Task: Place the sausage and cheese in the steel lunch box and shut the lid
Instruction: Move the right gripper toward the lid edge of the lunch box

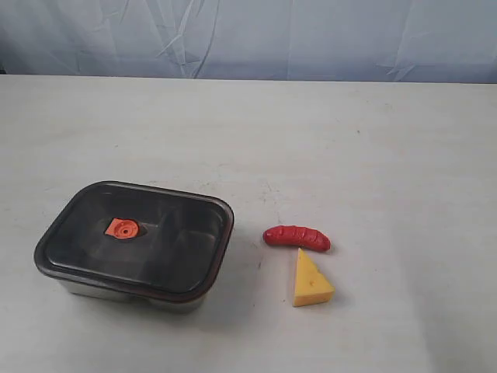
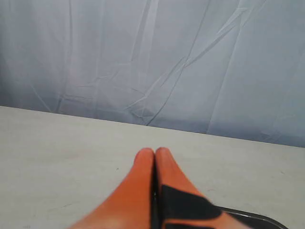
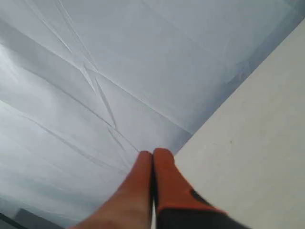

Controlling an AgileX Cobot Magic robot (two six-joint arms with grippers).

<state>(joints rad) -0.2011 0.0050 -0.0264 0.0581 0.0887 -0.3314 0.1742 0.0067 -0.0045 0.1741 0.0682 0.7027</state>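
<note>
Glossy sausage [image 1: 297, 236], smoky plastic lid [image 1: 136, 238], shiny steel lunch box [image 1: 116, 293].

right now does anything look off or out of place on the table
Nothing is spilled or broken. The one oddity: the lid already sits on the lunch box, while the sausage and the cheese lie outside on the table beside it, so it must come off first.

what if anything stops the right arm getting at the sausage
Probably nothing: the sausage lies uncovered on that arm's side of the table, apart from the lidded steel lunch box. The cheese sits very close beside it, and the right gripper is shut, so it would have to open first.
</note>
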